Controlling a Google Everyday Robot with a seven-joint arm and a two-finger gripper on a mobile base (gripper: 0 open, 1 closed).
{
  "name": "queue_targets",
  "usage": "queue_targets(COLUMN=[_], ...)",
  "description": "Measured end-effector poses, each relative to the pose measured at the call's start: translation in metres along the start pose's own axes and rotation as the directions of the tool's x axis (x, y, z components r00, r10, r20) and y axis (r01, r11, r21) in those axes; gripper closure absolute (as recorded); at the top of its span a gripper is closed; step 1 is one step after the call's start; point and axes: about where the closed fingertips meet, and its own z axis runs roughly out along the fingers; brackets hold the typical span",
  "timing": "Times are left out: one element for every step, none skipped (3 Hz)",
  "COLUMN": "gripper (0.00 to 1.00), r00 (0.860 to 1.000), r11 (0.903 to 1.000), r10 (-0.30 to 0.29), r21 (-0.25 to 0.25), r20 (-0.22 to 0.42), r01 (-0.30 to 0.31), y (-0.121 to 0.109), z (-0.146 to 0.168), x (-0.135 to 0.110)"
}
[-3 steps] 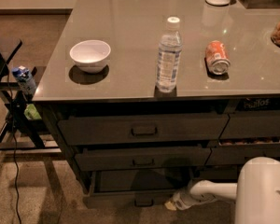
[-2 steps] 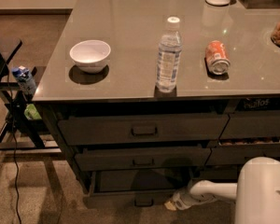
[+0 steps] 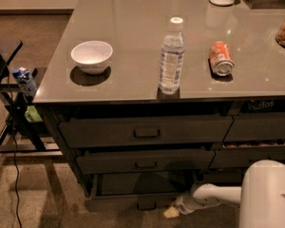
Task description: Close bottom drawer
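We saw the grey counter [image 3: 133,18] topping the cabinet. The bottom drawer [image 3: 116,202], lowest of the left stack, stood pulled out past the two above it. Our white arm [image 3: 216,194] reached in low from the right. The claw [image 3: 173,212] sat near the floor, just beside the drawer front's right end; released or clenched, we could not tell. On the counter were a water bottle [image 3: 171,56], a white bowl [image 3: 91,56] and a tipped orange can [image 3: 221,58].
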Motion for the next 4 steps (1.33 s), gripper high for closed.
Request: queue_targets(gripper=[0.0, 0.0, 0.17, 0.41], r00=[1.0, 1.0, 1.0, 1.0], r11=[1.0, 1.0, 1.0, 1.0], r10=[0.0, 0.0, 0.0, 0.0], r21=[0.0, 0.0, 0.0, 0.0], r20=[0.0, 0.0, 0.0, 0.0], r01=[0.0, 0.0, 0.0, 0.0], y=[0.0001, 0.0001, 0.0001, 0.0001], z=[0.0001, 0.0001, 0.0001, 0.0001], x=[0.0, 0.0, 0.0, 0.0001])
